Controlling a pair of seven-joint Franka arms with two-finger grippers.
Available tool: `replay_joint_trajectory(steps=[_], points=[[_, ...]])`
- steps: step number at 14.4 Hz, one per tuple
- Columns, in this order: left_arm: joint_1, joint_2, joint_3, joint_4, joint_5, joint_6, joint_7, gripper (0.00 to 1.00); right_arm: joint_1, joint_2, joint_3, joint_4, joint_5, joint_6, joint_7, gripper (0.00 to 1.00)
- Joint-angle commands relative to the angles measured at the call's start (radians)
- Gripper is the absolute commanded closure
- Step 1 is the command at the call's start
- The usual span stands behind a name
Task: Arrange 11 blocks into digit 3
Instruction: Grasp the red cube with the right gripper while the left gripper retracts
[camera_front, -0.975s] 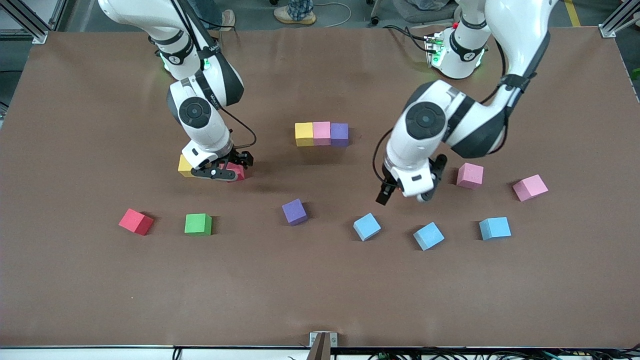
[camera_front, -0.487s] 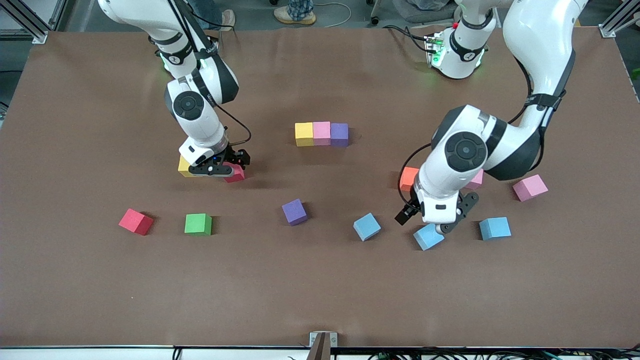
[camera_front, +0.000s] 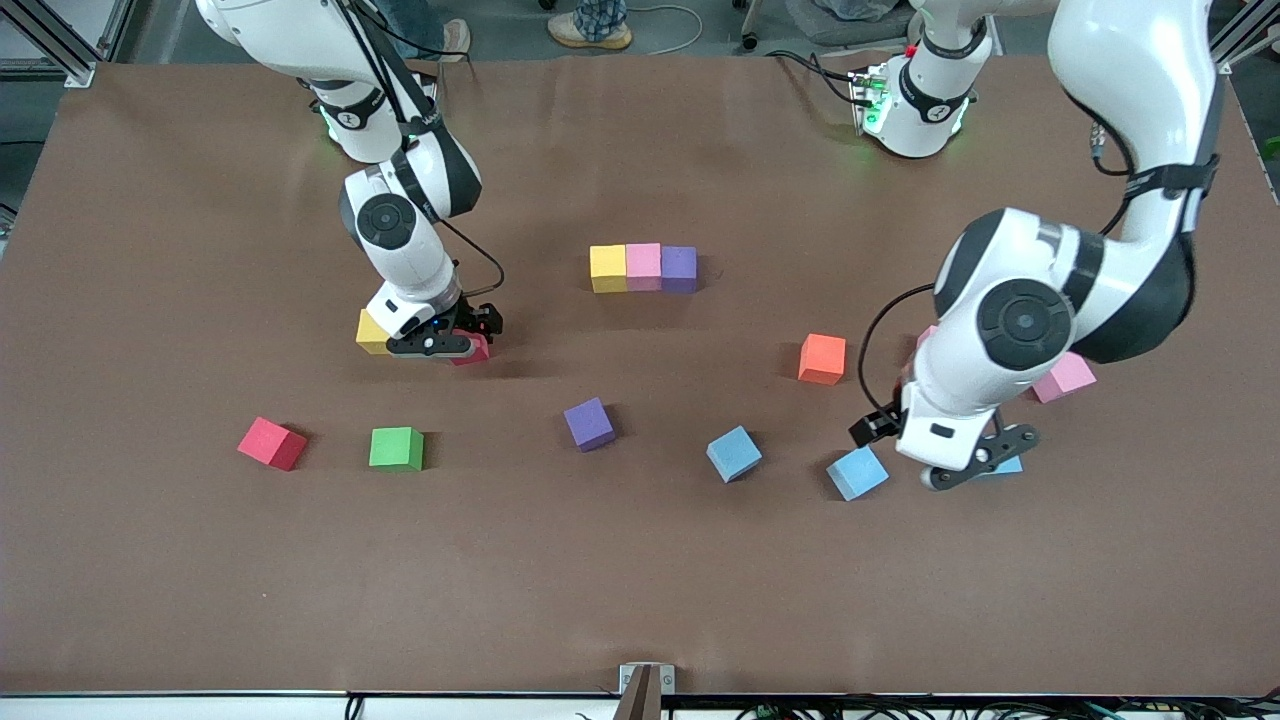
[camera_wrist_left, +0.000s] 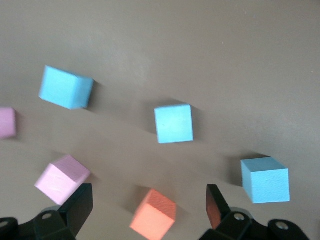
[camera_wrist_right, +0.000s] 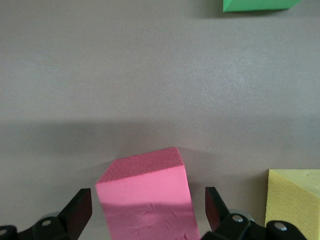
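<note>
A yellow (camera_front: 608, 268), a pink (camera_front: 643, 266) and a purple block (camera_front: 679, 266) touch in one row mid-table. My right gripper (camera_front: 445, 347) (camera_wrist_right: 147, 210) is low and open, its fingers on either side of a deep pink block (camera_front: 478, 350) (camera_wrist_right: 145, 200) with gaps both sides, beside a yellow block (camera_front: 371, 333) (camera_wrist_right: 292, 200). My left gripper (camera_front: 940, 455) (camera_wrist_left: 148, 210) hangs open and empty over the light blue blocks (camera_front: 857, 472) (camera_front: 1008, 465). An orange block (camera_front: 822, 358) (camera_wrist_left: 153, 214) lies loose on the table.
Loose along the row nearer the front camera are a red block (camera_front: 272, 443), a green one (camera_front: 396, 448), a purple one (camera_front: 589, 423) and three light blue ones (camera_front: 734, 453). A pale pink block (camera_front: 1065, 377) lies toward the left arm's end.
My left arm has swung toward its own end of the table and the front camera, uncovering the orange block and covering a light blue one. The right gripper has barely shifted.
</note>
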Motion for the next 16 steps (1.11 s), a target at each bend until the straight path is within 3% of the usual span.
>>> replay_joint_trajectory(steps=[1, 2, 3, 4, 8, 12, 16], points=[[-0.002, -0.082, 0.029, -0.002, 0.021, -0.063, 0.143, 0.0, -0.037, -0.006, 0.014, -0.012, -0.012, 0.009, -0.062, 0.42], [0.009, -0.108, 0.035, -0.002, 0.015, -0.085, 0.203, 0.0, -0.045, -0.006, 0.014, -0.006, -0.012, 0.001, -0.087, 0.76], [0.029, -0.133, 0.032, -0.002, 0.015, -0.103, 0.249, 0.0, -0.046, -0.006, 0.014, 0.0, -0.01, -0.001, -0.076, 0.93], [0.044, -0.167, 0.029, -0.002, 0.009, -0.126, 0.292, 0.0, -0.039, -0.006, 0.015, 0.008, -0.006, -0.001, -0.072, 0.98], [0.073, -0.27, 0.035, -0.007, -0.039, -0.217, 0.447, 0.0, 0.067, 0.029, 0.029, 0.089, 0.003, -0.002, 0.065, 1.0], [0.001, -0.398, 0.252, -0.058, -0.191, -0.277, 0.668, 0.0, 0.2, 0.127, 0.034, 0.276, 0.054, -0.1, 0.207, 1.0], [0.004, -0.446, 0.292, -0.064, -0.206, -0.297, 0.727, 0.0, 0.286, 0.196, 0.034, 0.394, 0.095, -0.148, 0.316, 1.0]])
